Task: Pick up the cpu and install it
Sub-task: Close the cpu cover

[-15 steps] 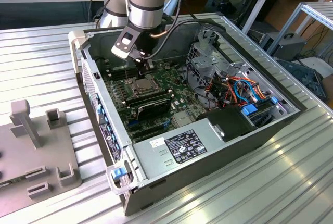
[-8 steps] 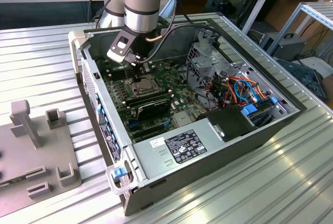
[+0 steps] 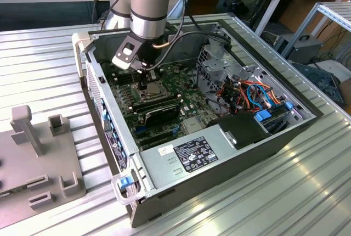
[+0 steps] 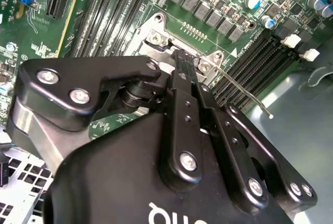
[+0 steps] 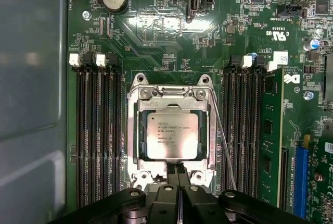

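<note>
First wrist view: cpu point(image 5: 173, 136) flat in socket point(image 5: 133, 146), just beside closed, empty claw point(image 5: 178, 170).

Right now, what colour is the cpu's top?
The cpu is dull silver-grey, clearest in the first wrist view.

My arm point(image 3: 149, 5) is a silver-grey cylinder with a pale blue band at the top, and a dark cable point(image 3: 182, 0) runs beside it down to a white-and-black camera block point(image 3: 125, 55). My gripper point(image 4: 179, 60) is matte black. Its rounded link bars are pinned with silver screws point(image 4: 188, 161), and its body carries white lettering.
</note>
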`<state>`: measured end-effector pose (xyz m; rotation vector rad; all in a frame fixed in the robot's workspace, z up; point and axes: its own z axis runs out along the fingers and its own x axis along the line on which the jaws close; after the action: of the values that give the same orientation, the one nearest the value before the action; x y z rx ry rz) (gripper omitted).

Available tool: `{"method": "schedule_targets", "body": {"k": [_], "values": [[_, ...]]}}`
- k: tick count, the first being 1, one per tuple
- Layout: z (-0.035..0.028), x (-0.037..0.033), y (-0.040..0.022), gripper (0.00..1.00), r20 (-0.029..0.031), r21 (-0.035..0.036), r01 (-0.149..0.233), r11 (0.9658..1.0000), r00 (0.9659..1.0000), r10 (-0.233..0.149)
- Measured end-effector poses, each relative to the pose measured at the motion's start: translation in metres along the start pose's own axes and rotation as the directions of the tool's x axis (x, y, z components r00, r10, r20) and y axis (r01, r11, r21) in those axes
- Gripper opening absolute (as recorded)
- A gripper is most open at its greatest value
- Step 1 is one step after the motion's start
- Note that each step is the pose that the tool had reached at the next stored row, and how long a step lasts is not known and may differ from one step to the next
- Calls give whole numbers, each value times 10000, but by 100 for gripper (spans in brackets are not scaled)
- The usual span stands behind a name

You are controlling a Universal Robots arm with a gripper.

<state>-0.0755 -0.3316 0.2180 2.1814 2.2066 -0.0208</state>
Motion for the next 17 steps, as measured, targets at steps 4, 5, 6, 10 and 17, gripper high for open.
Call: {"method": "schedule_targets", "body": {"k": [4,5,6,10,17], "values": [[40,2,0,11,-4,-3,0,10000,10000,0],[49,2,0,11,-4,-3,1,10000,10000,-1],[61,3,0,11,-3,-2,0,10000,10000,-1],[86,3,-1,11,-2,-2,0,10000,10000,0],[105,5,-13,11,-5,-4,2,10000,10000,-2]]}}
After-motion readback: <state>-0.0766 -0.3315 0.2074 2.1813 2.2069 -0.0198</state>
